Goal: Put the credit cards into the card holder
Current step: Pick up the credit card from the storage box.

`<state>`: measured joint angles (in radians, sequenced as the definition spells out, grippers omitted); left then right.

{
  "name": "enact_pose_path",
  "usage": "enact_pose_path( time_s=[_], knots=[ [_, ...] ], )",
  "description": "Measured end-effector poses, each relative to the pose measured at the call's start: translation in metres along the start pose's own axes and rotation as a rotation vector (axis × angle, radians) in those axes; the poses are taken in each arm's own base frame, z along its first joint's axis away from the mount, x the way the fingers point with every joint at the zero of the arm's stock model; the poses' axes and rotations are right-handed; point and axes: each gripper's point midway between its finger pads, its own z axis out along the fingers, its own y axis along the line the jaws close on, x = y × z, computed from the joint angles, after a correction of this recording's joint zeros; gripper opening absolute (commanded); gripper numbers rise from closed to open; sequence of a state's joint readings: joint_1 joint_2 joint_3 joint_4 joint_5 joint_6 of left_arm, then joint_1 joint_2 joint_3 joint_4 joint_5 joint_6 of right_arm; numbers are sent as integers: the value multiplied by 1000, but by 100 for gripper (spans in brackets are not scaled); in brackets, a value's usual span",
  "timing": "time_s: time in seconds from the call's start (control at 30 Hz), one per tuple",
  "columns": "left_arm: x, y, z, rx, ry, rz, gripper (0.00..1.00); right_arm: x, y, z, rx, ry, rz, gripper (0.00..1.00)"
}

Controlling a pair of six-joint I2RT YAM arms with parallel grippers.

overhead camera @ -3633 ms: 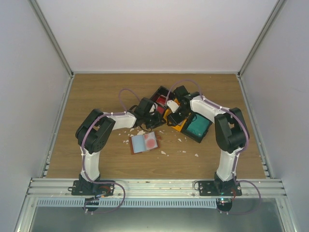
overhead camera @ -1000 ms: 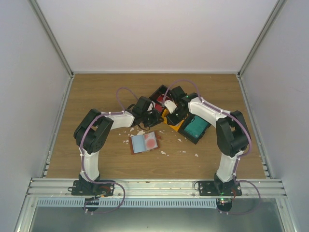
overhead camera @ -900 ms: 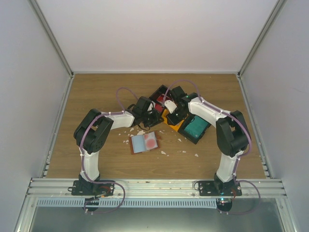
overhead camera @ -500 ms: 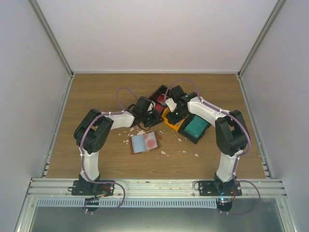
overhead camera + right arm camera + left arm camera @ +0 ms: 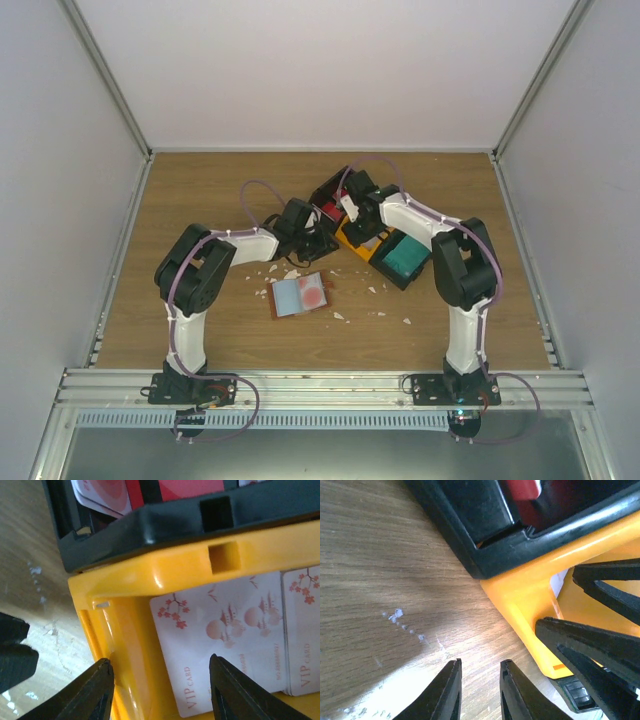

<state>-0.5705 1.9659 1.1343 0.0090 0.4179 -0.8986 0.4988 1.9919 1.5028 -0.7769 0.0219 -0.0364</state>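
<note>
Nearest the arm bases, a small reddish-brown leather folding card holder (image 5: 300, 296) lies open and flat on the wooden table (image 5: 200, 200). It shows a pale blue face beside a whitish-pink one with a red disc, though the overhead view does not settle whether that is a card already seated or only lying on top. Small torn white scraps (image 5: 338, 316) litter the boards around it. Just beyond, the left gripper (image 5: 479, 692) hangs low over bare wood beside the corner of a black-and-orange three-compartment plastic tray (image 5: 150, 575), its fingers a narrow gap apart with nothing between them. Farther back, the right gripper (image 5: 159, 680) is poised over the tray's orange middle section, jaws spread wide and empty above two whitish plastic cards printed with pink blossoms and "VIP card" (image 5: 220, 630), which lie side by side on the floor of that section. The black section behind holds red plastic cards (image 5: 185, 487), and the overhead view shows a teal plastic card (image 5: 405, 258) in the third section, towards the right arm. By the look of it the job is barely begun: the whitish, red and teal cards all sit in the tray, well apart from the holder, and each has yet to be lifted out, carried across and slid into a pocket.
</note>
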Motion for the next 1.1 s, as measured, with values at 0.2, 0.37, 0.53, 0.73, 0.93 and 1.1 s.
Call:
enact_pose_path(
  time_s=[0.2, 0.37, 0.53, 0.73, 0.93, 1.1],
  knots=[
    [-3, -2, 2, 4, -3, 2, 25, -5, -7, 3, 6, -14, 14, 46],
    [-6, -6, 3, 11, -9, 4, 25, -9, -11, -8, -6, -45, 28, 50],
    [-6, -5, 4, 9, -7, 1, 25, -17, -30, -24, 19, -90, 60, 48],
    [-11, -9, 6, 17, -13, 0, 27, -9, -48, -2, 67, -36, 63, 51],
    [-13, -10, 8, 21, -16, 0, 31, 0, -47, 23, 65, 22, 33, 60],
    [-12, -8, 11, 17, -13, -13, 31, -1, -48, 23, 69, 22, 15, 68]
  ],
)
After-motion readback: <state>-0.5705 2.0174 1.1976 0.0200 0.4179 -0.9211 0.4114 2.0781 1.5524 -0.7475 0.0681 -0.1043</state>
